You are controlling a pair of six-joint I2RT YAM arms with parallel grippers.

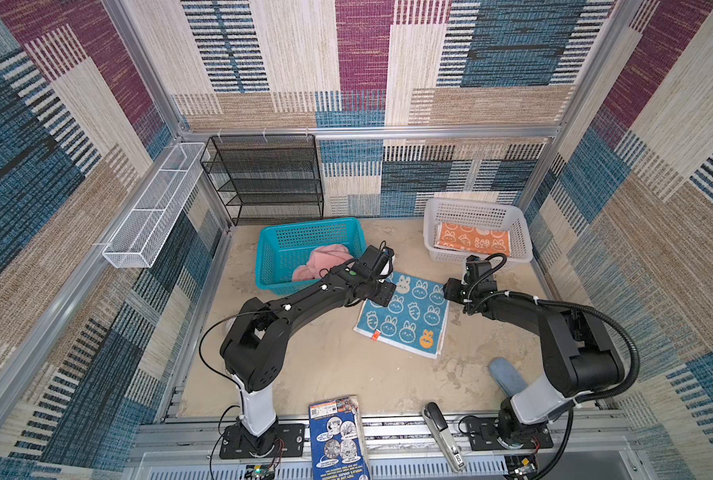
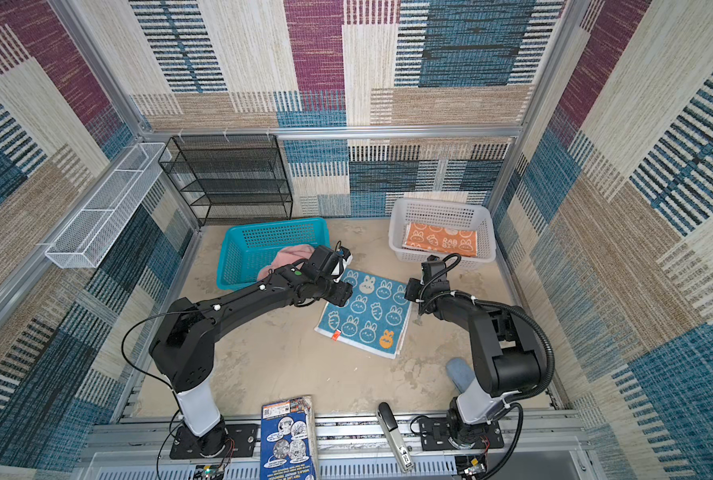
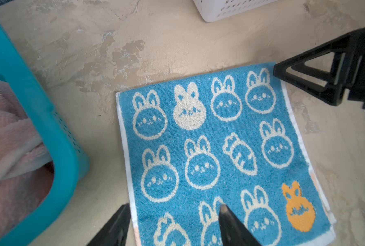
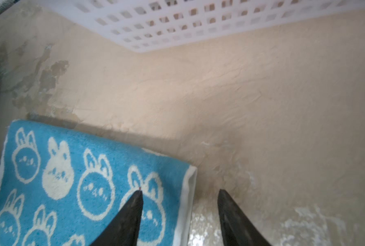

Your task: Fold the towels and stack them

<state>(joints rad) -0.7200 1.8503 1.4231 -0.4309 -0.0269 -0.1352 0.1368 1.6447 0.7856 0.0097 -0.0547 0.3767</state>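
1. While the blue towel (image 1: 402,316) (image 2: 365,311) lies flat on the table (image 1: 325,365) pretty much dead centre in both top views, an arm comes at it from each side. It looks folded, since a second layer peeks out along one edge.
2. At the towel's upper left corner in the top views, the left gripper (image 3: 174,207) has its jaws spread wide, straddling the white hem. One fingertip is over the rabbit print, the other over bare table. Nothing is pinched; can't tell if the tips touch the cloth.
3. Same deal for the right gripper (image 4: 180,191) at the upper right corner. Jaws are apart, one finger over a rabbit and the other past the hem over the table, so it's not clamped on anything.
4. Right of centre and a bit higher in the frame, the orange towel (image 1: 473,239) (image 2: 440,241) sits folded flat inside the white basket (image 1: 471,214).
5. Just left of centre, the pink towel (image 1: 319,262) (image 2: 284,257) is bunched up in the teal basket (image 1: 301,241), just beside the blue towel's corner.
6. Along the bottom edge there's a blue printed book (image 1: 338,436) and a stapler (image 1: 442,432), well apart from the towels.
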